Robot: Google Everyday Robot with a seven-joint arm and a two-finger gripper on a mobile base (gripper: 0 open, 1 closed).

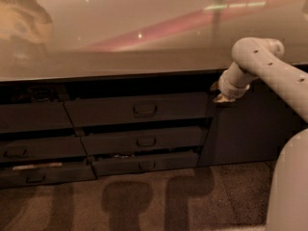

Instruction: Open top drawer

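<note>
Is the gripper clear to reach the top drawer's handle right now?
Probably yes. The gripper hangs under the counter edge just off the right end of the top drawer; nothing shows between it and the handle.

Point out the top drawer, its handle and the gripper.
top drawer (pixel 96 110): camera view, left of its front panel.
drawer handle (pixel 145 109): camera view, middle of bar.
gripper (pixel 222 98): camera view, tip, beside drawer's right end.
</note>
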